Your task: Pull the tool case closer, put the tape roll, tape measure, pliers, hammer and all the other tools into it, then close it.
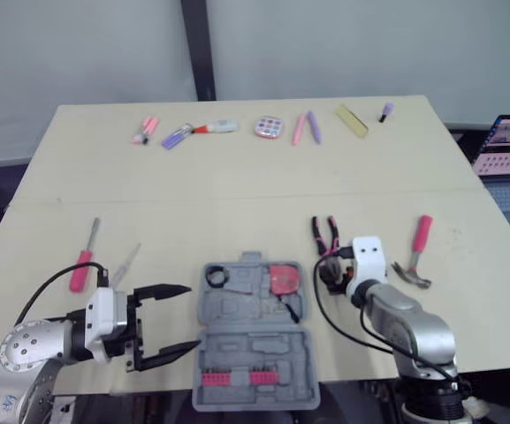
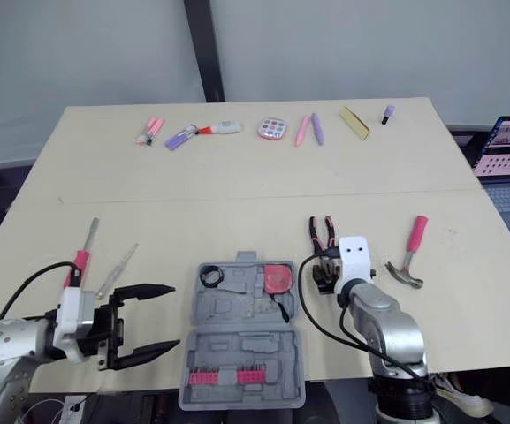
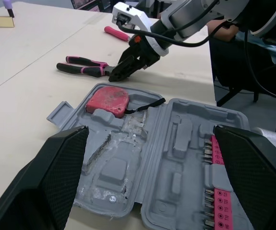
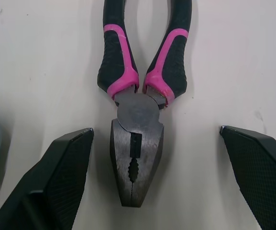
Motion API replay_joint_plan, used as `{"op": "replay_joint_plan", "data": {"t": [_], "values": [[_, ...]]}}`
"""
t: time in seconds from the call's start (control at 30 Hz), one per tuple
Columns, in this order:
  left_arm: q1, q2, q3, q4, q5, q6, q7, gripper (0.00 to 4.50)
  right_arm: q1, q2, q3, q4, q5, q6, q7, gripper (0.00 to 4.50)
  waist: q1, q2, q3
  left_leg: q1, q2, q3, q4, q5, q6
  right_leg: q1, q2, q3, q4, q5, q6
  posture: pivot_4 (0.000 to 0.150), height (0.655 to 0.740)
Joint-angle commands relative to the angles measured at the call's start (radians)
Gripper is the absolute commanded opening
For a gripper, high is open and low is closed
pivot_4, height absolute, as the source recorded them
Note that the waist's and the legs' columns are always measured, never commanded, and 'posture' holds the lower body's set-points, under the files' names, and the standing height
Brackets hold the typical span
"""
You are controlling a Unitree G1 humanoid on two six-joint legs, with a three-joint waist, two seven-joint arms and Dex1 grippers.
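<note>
Right wrist view: pliers [image 4: 137, 158] lie flat on the bench [image 4: 42, 72] between the parted fingers of the right hand [image 4: 157, 129], untouched. The open tool case [image 1: 255, 353] is beside it; the left hand [image 1: 193, 318] is spread wide.

Pliers [image 4: 137, 143] lie right of the tool case [image 1: 237, 311].

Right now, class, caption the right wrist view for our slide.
Open right claw lined up on the pink-and-black pliers lying on the table.

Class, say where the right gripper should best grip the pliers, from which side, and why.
Likely the head near the pivot, from straight above: the pliers lie flat on the table, and the open right gripper already straddles that head.
</note>
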Motion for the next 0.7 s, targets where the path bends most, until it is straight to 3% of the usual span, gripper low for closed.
{"op": "replay_joint_plan", "data": {"t": [0.03, 0.4, 0.5, 0.67, 0.7], "values": [[0.006, 0.002, 0.020, -0.016, -0.001, -0.018, 0.003, 4.50, -0.009, 0.015, 0.000, 0.016, -0.006, -0.004, -0.009, 4.49, 0.000, 0.000, 0.000, 0.000, 0.000, 0.000, 0.000, 0.000, 0.000, 0.000, 0.000, 0.000, 0.000, 0.000, 0.000, 0.150, 0.7400], [0.015, -0.001, 0.019, -0.010, 0.004, -0.030, 0.012, 4.50, -0.030, 0.022, 0.024, 0.045, -0.020, -0.015, 0.004, 4.49, -0.005, 0.000, 0.000, 0.000, 0.000, 0.000, 0.000, 0.000, 0.000, 0.000, 0.000, 0.000, 0.000, 0.000, 0.000, 0.150, 0.7400], [0.019, -0.001, 0.021, -0.010, 0.004, -0.033, 0.014, 4.50, -0.032, 0.021, 0.025, 0.047, -0.023, -0.015, 0.001, 3.66, -0.007, 0.000, 0.000, 0.000, 0.000, 0.000, 0.000, 0.000, 0.000, 0.000, 0.000, 0.000, 0.000, 0.000, 0.000, 0.150, 0.7400], [0.024, -0.002, 0.021, -0.011, 0.003, -0.034, 0.019, 4.50, -0.040, 0.028, 0.028, 0.050, -0.030, -0.014, 0.002, 1.21, -0.011, 0.000, 0.000, 0.000, 0.000, 0.000, -0.001, 0.000, 0.000, -0.001, 0.000, 0.000, 0.000, 0.000, 0.000, 0.150, 0.7400], [0.024, -0.002, 0.021, -0.011, 0.002, -0.033, 0.020, 4.50, -0.041, 0.029, 0.028, 0.051, -0.031, -0.014, 0.002, 0.97, -0.012, 0.000, 0.000, 0.000, 0.000, 0.000, -0.001, 0.000, 0.000, -0.001, 0.000, 0.000, 0.000, 0.000, 0.000, 0.150, 0.7400]]}}
